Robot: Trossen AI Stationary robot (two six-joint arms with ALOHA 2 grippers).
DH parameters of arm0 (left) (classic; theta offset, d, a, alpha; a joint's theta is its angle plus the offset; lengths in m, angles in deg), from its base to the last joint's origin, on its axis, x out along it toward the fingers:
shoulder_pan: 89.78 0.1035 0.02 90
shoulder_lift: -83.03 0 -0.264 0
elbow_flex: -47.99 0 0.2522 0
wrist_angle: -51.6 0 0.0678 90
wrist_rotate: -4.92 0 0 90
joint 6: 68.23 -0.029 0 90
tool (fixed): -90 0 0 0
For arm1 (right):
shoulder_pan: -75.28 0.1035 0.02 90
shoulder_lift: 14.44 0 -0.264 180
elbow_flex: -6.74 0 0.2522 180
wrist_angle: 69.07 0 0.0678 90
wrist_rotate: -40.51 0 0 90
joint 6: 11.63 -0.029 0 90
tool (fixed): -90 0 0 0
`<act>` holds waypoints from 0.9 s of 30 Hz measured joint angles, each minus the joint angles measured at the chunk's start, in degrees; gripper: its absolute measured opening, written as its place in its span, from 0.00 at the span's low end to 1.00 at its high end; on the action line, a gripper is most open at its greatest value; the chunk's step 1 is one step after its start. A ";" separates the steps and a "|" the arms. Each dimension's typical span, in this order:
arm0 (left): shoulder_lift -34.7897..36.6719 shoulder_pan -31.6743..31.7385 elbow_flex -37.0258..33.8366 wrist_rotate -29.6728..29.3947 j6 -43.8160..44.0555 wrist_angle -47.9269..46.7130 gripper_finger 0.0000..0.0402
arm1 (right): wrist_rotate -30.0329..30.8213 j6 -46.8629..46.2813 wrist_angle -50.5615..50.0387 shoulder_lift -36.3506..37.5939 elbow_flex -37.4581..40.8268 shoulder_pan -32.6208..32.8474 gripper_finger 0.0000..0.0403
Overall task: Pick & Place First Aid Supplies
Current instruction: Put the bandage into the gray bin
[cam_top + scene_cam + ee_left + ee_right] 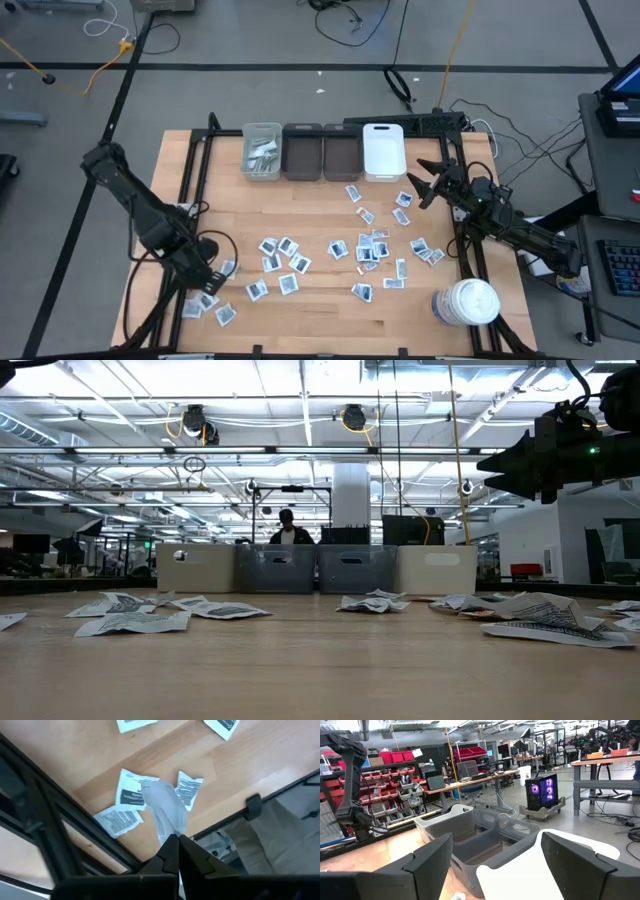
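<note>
Many small white sachets (pixel 365 248) with dark print lie flat across the wooden table, with a loose group near the left front corner (pixel 208 303). My left gripper (pixel 212 275) hovers above that corner group and is shut on a pale wrapped strip (pixel 167 810). Beneath it, the left wrist view shows three printed sachets (pixel 131 796) on the wood. My right gripper (pixel 425 186) is open and held high near the white bin (pixel 383 152); its fingers (pixel 427 860) stand wide apart with nothing between them. My left gripper (pixel 177 847) pinches one end of the pale strip (pixel 172 832) between its two shut fingertips, coming from above. The rest of the strip hangs past the fingertips, lifted clear of the sachets on the table.
Four bins stand in a row along the far edge: a pale one (pixel 262 152) holding some sachets, two dark grey ones (pixel 322 152) and the white one. A large white lidded jar (pixel 466 302) sits at the right front corner. A black frame rail (pixel 60 825) runs beside the left gripper.
</note>
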 joint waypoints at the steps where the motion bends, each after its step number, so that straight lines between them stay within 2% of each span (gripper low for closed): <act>1: 0.46 0.00 0.00 -0.06 -0.62 -0.54 0.00 | 0.02 0.00 0.00 -0.01 0.01 0.01 0.74; 4: 1.17 1.49 0.00 0.02 -3.06 -2.25 0.00 | 0.00 0.00 0.00 -0.01 0.01 0.01 0.74; 7: 1.44 7.12 0.00 -0.10 -8.77 -3.19 0.00 | 0.00 0.00 0.00 -0.01 0.01 0.01 0.74; 15: 1.45 29.41 0.00 0.01 -29.76 -3.41 0.00 | 0.01 0.00 0.00 -0.01 -0.01 0.01 0.74; 27: 1.45 63.62 0.00 -1.49 -51.85 -3.43 0.00 | 0.00 0.00 0.00 0.01 0.01 0.00 0.74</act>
